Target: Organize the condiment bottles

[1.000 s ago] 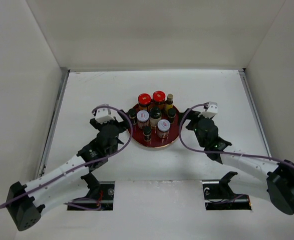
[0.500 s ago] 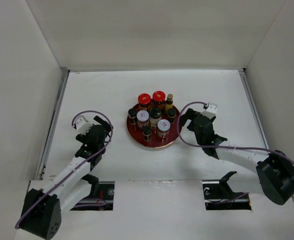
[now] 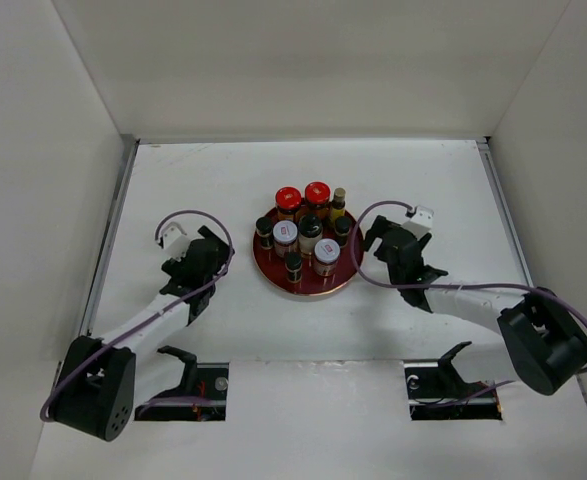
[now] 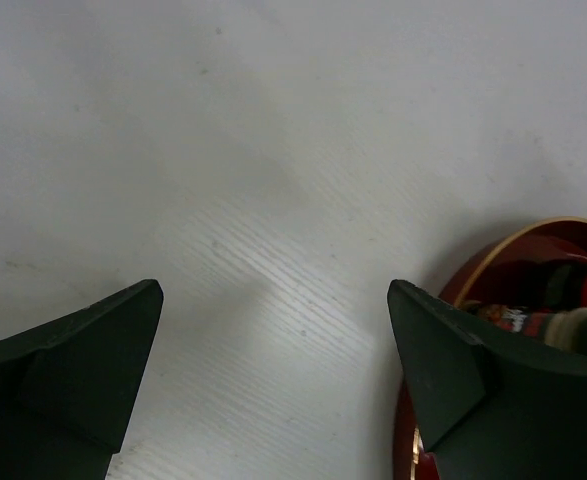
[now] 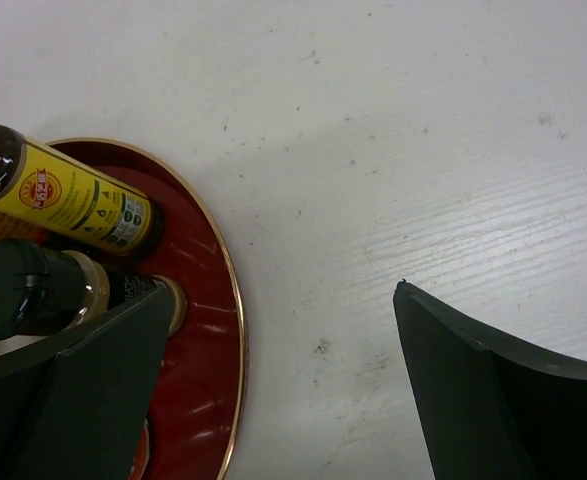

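On the white surface (image 3: 423, 180), saw all condiment bottles (image 3: 305, 232) standing close together on the round red tray (image 3: 271, 272), with left fingers (image 3: 213, 258) and right fingers (image 3: 377, 240) spread and holding nothing on either side of it, so judged it best to retreat straight outward, never nudging the rim.

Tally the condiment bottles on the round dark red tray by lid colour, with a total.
Red-lidded brown jars: 2
White-lidded jars: 2
Gold-capped slim amber bottle: 1
Black-capped small dark bottles: 4
Total: 9
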